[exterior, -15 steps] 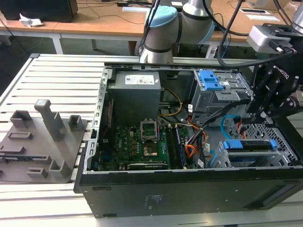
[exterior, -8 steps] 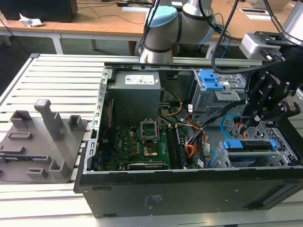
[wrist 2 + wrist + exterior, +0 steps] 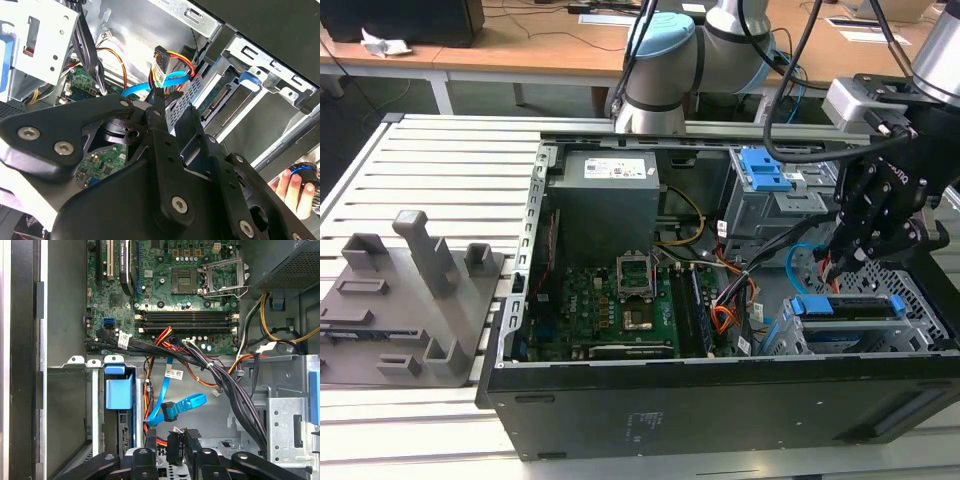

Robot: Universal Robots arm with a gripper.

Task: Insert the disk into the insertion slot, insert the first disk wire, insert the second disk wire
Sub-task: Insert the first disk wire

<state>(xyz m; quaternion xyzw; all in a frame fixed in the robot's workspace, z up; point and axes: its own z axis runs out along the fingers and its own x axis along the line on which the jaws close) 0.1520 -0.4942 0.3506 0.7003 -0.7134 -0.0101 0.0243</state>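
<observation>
Hand (image 3: 171,440) is part open around the first disk wire (image 3: 175,451) beside the disk (image 3: 845,306), already sitting in the insertion slot (image 3: 778,338). And the second disk wire (image 3: 187,402) is dangling unplugged.

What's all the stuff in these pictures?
Slatted silver metal table: one, silver, underneath.
Black metal computer case: one, black, on the table.
Green circuit board: one, green, inside the case.
Grey metal power box: one, grey, beside the board.
Low grey perforated metal cage: one, grey, case's corner.
Silver hard disk in bright blue plastic carrier: one, silver-blue, in the low cage.
Taller grey metal cage with blue latch: one, grey, beside it.
Thin orange-red wire bundle with small black plug: one, orange-red, by the claw.
Glossy light-blue cable: one, light blue, looped near the plug.
Grey plastic holder plate: one, grey, exterior view's left.
Person's hand: one, outside the case.
Robot arm: one, silver-blue, beside the case.
Claw: one, black, above the disk.
</observation>
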